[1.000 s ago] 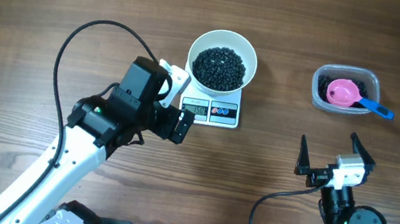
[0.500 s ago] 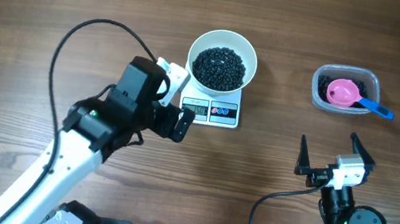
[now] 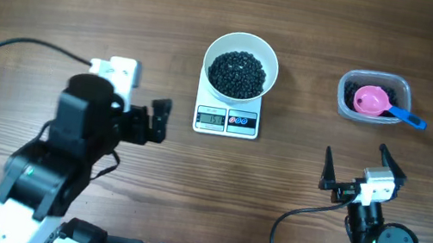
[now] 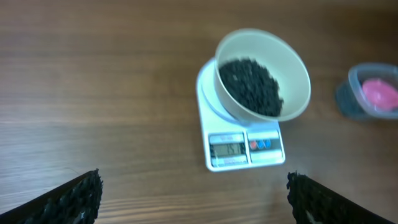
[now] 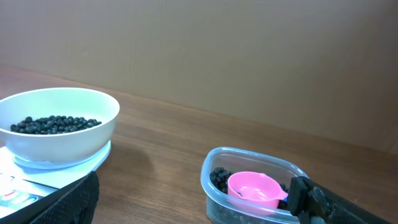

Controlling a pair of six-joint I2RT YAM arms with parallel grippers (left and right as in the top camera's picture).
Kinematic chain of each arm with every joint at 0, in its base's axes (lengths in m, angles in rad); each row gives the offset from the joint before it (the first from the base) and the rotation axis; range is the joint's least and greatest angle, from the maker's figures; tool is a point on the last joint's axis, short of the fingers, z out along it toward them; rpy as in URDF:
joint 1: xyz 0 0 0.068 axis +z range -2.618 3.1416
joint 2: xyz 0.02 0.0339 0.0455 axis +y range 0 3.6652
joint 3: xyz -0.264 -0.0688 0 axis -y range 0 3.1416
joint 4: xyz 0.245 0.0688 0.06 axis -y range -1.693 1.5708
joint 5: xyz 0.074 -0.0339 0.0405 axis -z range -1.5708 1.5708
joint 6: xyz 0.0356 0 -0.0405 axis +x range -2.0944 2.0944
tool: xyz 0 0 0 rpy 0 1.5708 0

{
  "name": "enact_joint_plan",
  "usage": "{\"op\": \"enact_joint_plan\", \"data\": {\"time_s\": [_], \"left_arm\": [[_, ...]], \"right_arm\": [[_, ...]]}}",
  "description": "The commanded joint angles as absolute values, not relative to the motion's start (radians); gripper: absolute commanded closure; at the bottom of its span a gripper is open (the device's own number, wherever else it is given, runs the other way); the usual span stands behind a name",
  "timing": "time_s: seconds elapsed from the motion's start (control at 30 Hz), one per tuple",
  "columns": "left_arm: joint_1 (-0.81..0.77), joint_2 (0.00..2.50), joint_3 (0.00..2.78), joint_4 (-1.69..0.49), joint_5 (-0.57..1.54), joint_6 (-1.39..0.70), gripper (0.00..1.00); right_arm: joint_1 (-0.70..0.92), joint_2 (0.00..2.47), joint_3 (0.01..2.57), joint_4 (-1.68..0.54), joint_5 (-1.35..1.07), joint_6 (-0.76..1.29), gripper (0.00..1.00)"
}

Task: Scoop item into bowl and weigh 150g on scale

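Note:
The white bowl (image 3: 240,64) stands on the scale (image 3: 228,120) at the table's middle and holds a heap of black beans, the item (image 3: 238,73). In the left wrist view, the bowl (image 4: 264,71) and the scale (image 4: 245,146) with its lit display lie ahead. My left gripper (image 3: 149,104) hangs open and holds nothing, left of the scale and apart from it; its fingertips (image 4: 87,190) frame bare wood. My right gripper (image 3: 355,157) stands open near the front edge at right, below the tub, nothing between its fingers (image 5: 311,199).
A clear plastic tub (image 3: 372,96) at the right rear holds more black beans and a pink scoop (image 3: 371,100) with a blue handle (image 3: 410,118). In the right wrist view the tub (image 5: 261,186) sits close ahead. A black cable loops over the table at left.
My left arm has pulled back to the left, away from the scale, with its gripper still open. The right arm, bowl and scale have not moved.

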State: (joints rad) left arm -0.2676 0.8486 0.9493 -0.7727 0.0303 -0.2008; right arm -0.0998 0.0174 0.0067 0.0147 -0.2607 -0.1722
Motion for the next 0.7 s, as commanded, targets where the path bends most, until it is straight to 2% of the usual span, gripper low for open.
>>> {"op": "enact_joint_plan", "data": {"time_s": [0.0,0.3,0.67], "left_arm": [[-0.208,0.743,0.919,-0.773,0.017,-0.214,0.0],[-0.12,0.439,0.77,-0.736,0.017,-0.214,0.0],[-0.034,0.268,0.616,-0.63,0.048,-0.214,0.0]], "right_arm": [[-0.104,0.005,0.005,0.018,-0.248,-0.155,0.0],[-0.104,0.005,0.005,0.018,-0.248,-0.155,0.0],[-0.104,0.005,0.005,0.018,-0.248,-0.155,0.0]]}}
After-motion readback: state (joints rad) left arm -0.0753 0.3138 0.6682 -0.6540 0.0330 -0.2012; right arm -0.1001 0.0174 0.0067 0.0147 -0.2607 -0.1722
